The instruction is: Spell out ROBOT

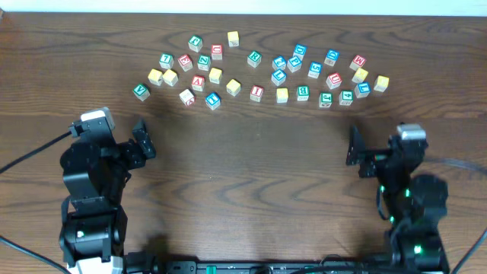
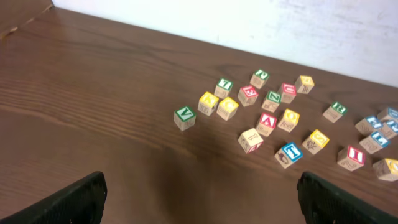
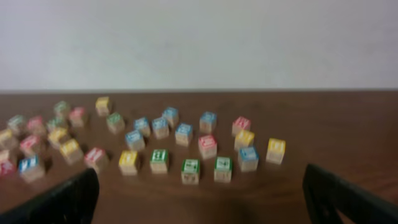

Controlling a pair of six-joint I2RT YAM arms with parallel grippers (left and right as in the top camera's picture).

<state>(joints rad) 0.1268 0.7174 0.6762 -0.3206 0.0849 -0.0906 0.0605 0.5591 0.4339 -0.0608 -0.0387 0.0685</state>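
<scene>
Several wooden letter blocks (image 1: 257, 93) with red, green, blue and yellow faces lie scattered across the far half of the dark wooden table (image 1: 251, 175). They also show in the left wrist view (image 2: 266, 121) and in the right wrist view (image 3: 190, 170). Some of the letters are clear enough to read. My left gripper (image 1: 143, 139) is open and empty at the near left, well short of the blocks. My right gripper (image 1: 354, 146) is open and empty at the near right, also short of them.
A white wall (image 3: 199, 43) rises behind the table's far edge. Bare wood lies between the two arms and in front of the blocks. A black cable (image 1: 30, 156) runs off the left side.
</scene>
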